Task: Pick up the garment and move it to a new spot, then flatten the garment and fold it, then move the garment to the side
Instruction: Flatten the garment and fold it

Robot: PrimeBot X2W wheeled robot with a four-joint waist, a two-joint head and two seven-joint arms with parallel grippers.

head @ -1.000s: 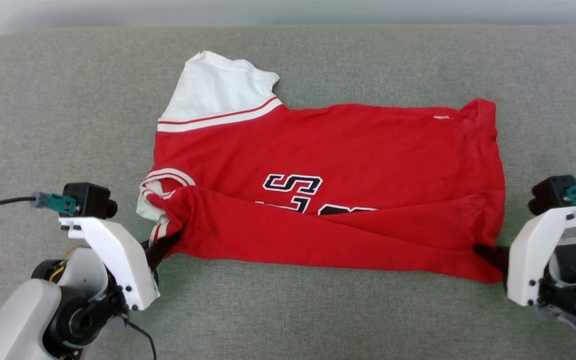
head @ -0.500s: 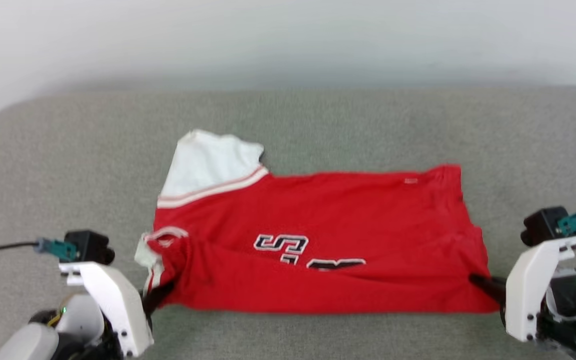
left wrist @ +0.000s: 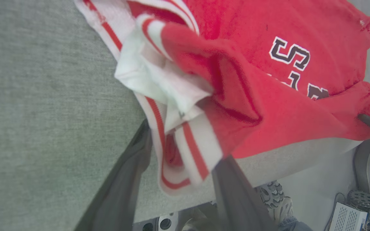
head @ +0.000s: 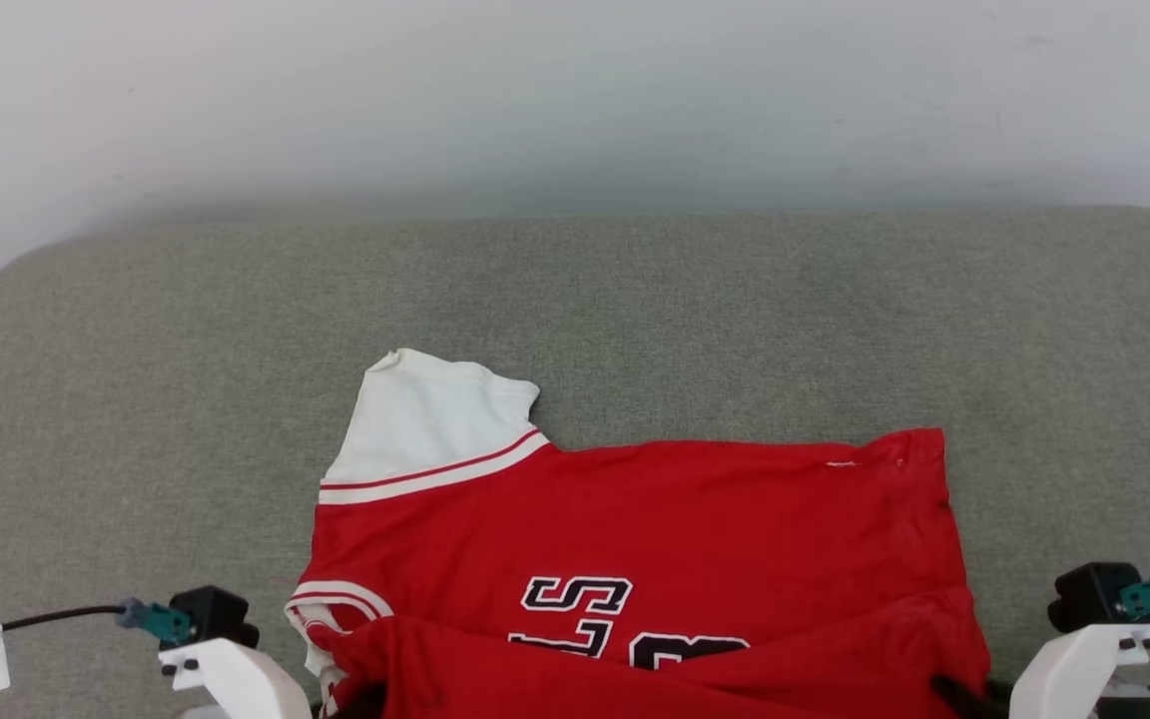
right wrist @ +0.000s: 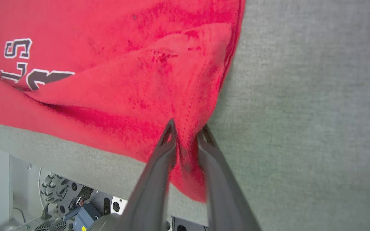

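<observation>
Fingers of the left gripper (left wrist: 185, 141) stand wide apart at the near edge of the grey pad (head: 575, 300). The striped sleeve trim (left wrist: 198, 144) lies loose between them. The right gripper (right wrist: 188, 125) pinches a red corner of the garment (right wrist: 108, 80) at that same edge. The garment lies on the pad, just over that edge. A pull from one side could drag it crooked or off the pad. Farther from the edge, the white sleeve (head: 435, 419) could bunch up.

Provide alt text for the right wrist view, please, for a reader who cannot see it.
The right hand pinches a bunched corner of the red garment, which lies on a grey fabric surface. Black, white-outlined lettering shows at the left.
</observation>
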